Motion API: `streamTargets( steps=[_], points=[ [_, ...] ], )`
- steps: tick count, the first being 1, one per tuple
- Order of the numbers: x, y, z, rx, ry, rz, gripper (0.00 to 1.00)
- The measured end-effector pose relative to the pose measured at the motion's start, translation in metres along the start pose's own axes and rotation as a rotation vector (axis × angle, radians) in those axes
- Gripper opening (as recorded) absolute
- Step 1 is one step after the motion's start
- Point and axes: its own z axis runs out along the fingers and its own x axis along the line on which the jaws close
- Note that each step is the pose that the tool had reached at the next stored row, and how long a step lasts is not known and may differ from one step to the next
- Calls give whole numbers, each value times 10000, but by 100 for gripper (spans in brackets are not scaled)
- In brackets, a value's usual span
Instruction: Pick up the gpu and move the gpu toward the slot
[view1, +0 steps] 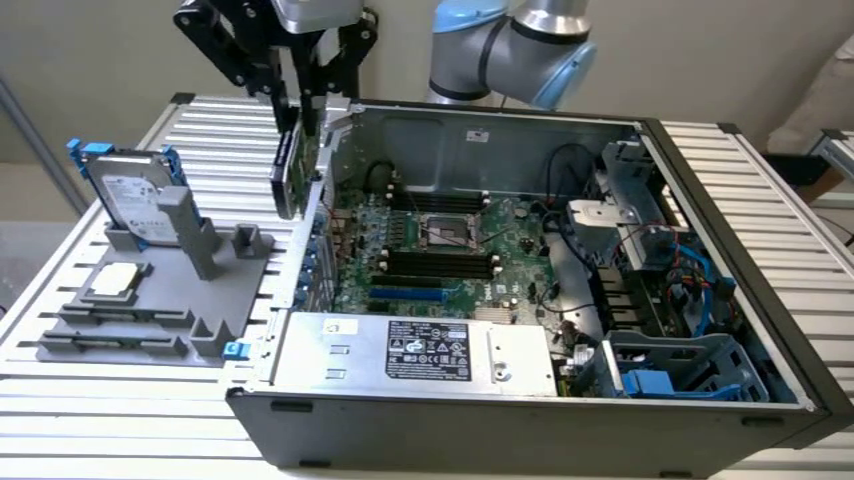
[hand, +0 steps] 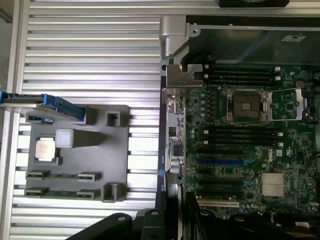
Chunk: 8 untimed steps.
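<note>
The gripper (view1: 296, 95) is clamped on the gpu (view1: 284, 170), card hanging edge-on straight beneath the fingers, clear of the grey holder (view1: 160, 300) off to one side below. So the pickup looks done; the carry is under way, the card hovering at the open computer case's (view1: 561, 300) left wall. From the wrist, the gpu's metal bracket (hand: 184, 74) sits over the motherboard (hand: 240, 150) edge, slots beyond, not yet seated.
</note>
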Motion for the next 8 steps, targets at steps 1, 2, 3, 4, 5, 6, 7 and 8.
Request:
streamTargets(
  steps=[1,2,3,4,5,6,7,8],
  points=[
    [-46,0,-1,-4,6,1,26],
    [-91,0,-2,-6,14,1,26],
    [-136,0,-3,-10,20,2,26],
    [-181,0,-3,-11,24,2,26],
    [-226,0,-4,-11,28,3,26],
    [-273,-1,-4,-11,33,3,26],
    [-319,-1,-4,-10,38,3,26],
    [-365,-1,-3,-11,43,4,26]
  ],
)
